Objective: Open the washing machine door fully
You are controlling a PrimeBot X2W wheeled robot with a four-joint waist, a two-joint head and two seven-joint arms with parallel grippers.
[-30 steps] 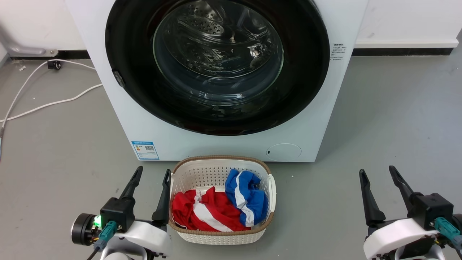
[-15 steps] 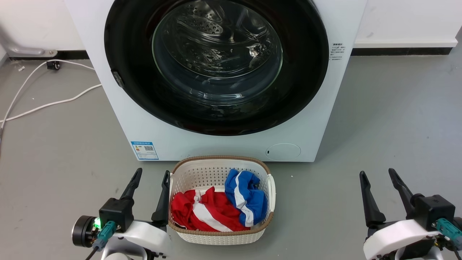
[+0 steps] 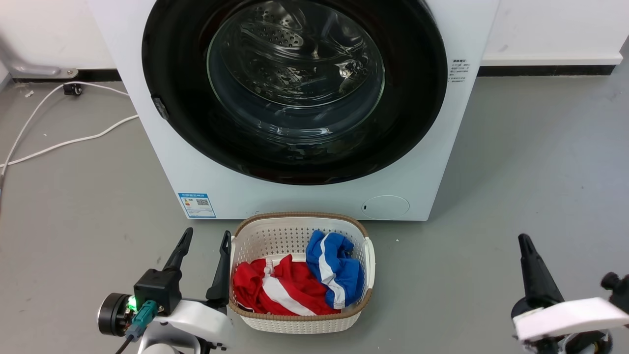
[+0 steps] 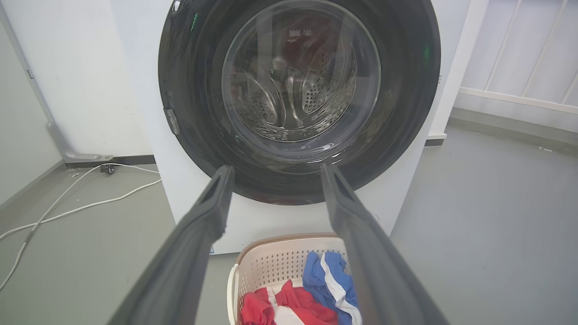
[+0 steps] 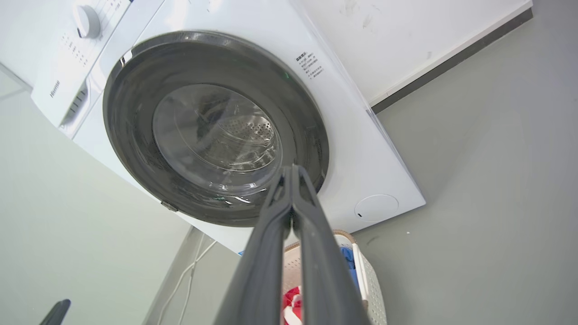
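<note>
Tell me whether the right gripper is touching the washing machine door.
Apart. Head view: the right gripper sits low, with bare floor between it and the washing machine door.

Glossy black washing machine door point(image 3: 295, 88) closed flush on white washing machine point(image 3: 304, 196)

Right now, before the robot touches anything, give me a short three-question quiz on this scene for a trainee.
1. True or false: the door of the washing machine is closed.
2. The left gripper is open. The right gripper is: A, open; B, shut with nothing in it; C, shut on a piece of clothing.
3. Fill the gap: the basket in front of the machine holds a red garment and a ___ one.

Key: 1 true; 2 B; 3 blue.
</note>
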